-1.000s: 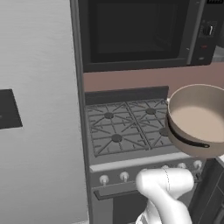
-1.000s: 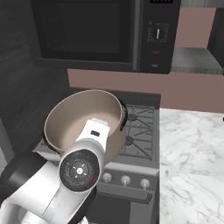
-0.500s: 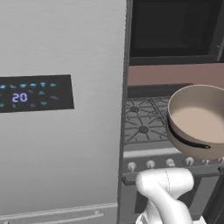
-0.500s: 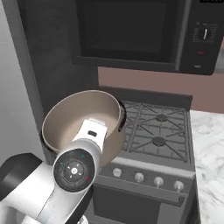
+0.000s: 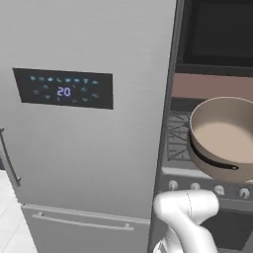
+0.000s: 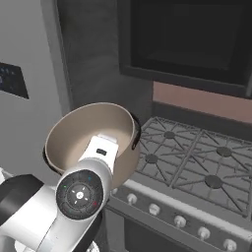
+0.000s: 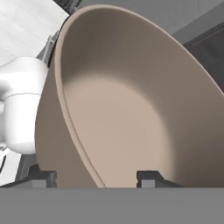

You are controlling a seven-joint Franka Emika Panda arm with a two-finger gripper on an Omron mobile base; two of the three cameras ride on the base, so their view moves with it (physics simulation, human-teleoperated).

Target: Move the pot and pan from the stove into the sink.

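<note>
The fingers (image 7: pixel 94 178) are spread about halfway and clamped across the pot's (image 6: pixel 91 138) rim, one tip outside the wall, one inside against the pale bowl. That pot is up in the air, tilted, clear of the stove (image 6: pixel 192 167), off the stove's front left corner and in front of the dark wall panel there. From the left base view the pot (image 5: pixel 225 136) hangs over the stove's (image 5: pixel 174 143) front edge, above the knobs, its right side cut off by the frame. One long dark handle shows on its flank in the left base view, two, one on each side, in the right base view. The fingertips themselves are mostly hidden: the hand's white body covers them from the right base view, and only two dark stubs peek up in the hand view. Count it up: one pot, four burners on the stove, a row of silver knobs (image 6: pixel 179 221) along its front, partly cut off. Left of the stove stands a grey fridge (image 5: pixel 84 148) with a lit display (image 5: pixel 63 88).
</note>
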